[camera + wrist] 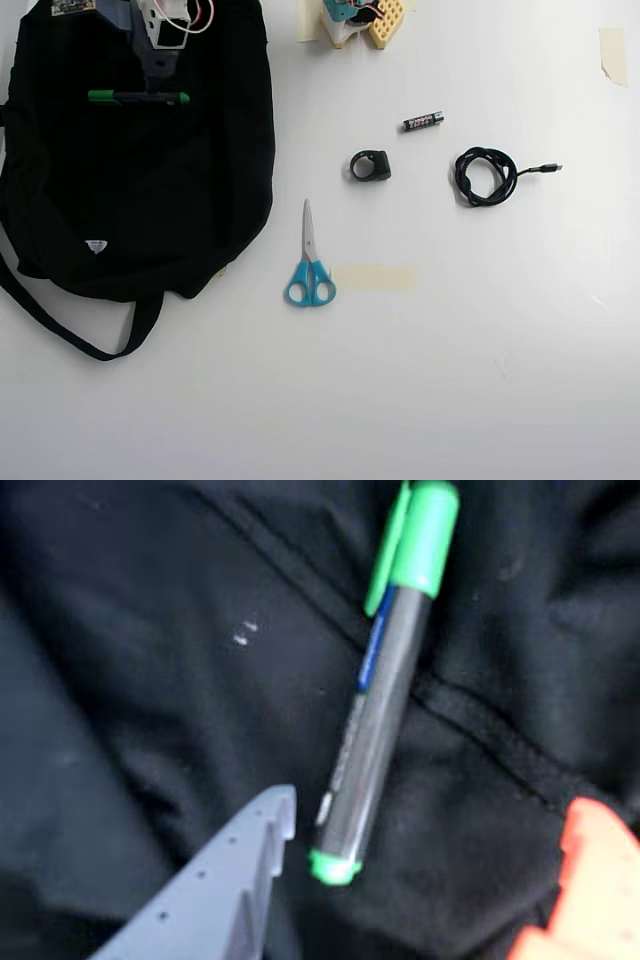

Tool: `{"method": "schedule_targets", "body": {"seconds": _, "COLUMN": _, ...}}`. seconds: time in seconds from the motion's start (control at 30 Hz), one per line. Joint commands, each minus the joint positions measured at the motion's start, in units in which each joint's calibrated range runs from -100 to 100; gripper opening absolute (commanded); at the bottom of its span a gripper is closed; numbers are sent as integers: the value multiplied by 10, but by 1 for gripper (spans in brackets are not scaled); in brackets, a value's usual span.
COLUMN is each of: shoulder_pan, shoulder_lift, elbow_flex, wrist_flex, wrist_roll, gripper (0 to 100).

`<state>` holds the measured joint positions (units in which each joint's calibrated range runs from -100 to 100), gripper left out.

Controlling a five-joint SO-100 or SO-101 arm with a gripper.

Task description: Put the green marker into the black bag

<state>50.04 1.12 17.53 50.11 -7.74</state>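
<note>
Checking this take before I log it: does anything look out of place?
The green marker lies on top of the black bag, on closed fabric, not inside. The gripper is open around its small green end, not touching it.

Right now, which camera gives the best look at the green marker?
The wrist view: the green marker fills the frame, showing its green cap, dark barrel and small green end as it lies on the black bag. The overhead view shows only a thin green-tipped bar on the bag.
</note>
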Motion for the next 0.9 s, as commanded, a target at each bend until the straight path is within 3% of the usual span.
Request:
{"method": "schedule_targets", "body": {"seconds": 0.0, "shoulder_pan": -16, "shoulder_lift": -20, "elbow_flex": -120, "wrist_flex": 118, "wrist_roll": -1, "gripper": 33}}
{"method": "schedule_targets", "body": {"seconds": 0.03, "shoulder_pan": -28, "shoulder_lift": -29, "elbow_flex": -146, "wrist_flex": 150, "wrist_roll": -2, "gripper": 26}}
{"method": "schedule_targets", "body": {"seconds": 0.07, "shoulder_pan": -55, "shoulder_lift": -59, "elbow_flex": -172, "wrist_flex": 190, "wrist_roll": -2, "gripper": 11}}
{"method": "schedule_targets", "body": {"seconds": 0.1, "shoulder_pan": -87, "shoulder_lift": -103, "elbow_flex": -176, "wrist_flex": 205, "wrist_roll": -3, "gripper": 2}}
{"method": "schedule_targets", "body": {"seconds": 0.27, "shoulder_pan": -274, "shoulder_lift": -184, "elbow_flex": -169, "wrist_flex": 376, "wrist_roll": -3, "gripper": 2}}
{"method": "schedule_targets", "body": {"seconds": 0.37, "shoulder_pan": -438, "shoulder_lift": -222, "elbow_flex": -156, "wrist_flex": 464, "wrist_roll": -3, "gripper": 2}}
{"method": "schedule_targets", "body": {"seconds": 0.53, "shoulder_pan": -527, "shoulder_lift": -387, "elbow_flex": 26, "wrist_flex": 413, "wrist_roll": -3, "gripper": 2}}
{"method": "schedule_targets", "body": {"seconds": 0.87, "shoulder_pan": -591, "shoulder_lift": -600, "elbow_flex": 304, "wrist_flex": 288, "wrist_roll": 0, "gripper": 2}}
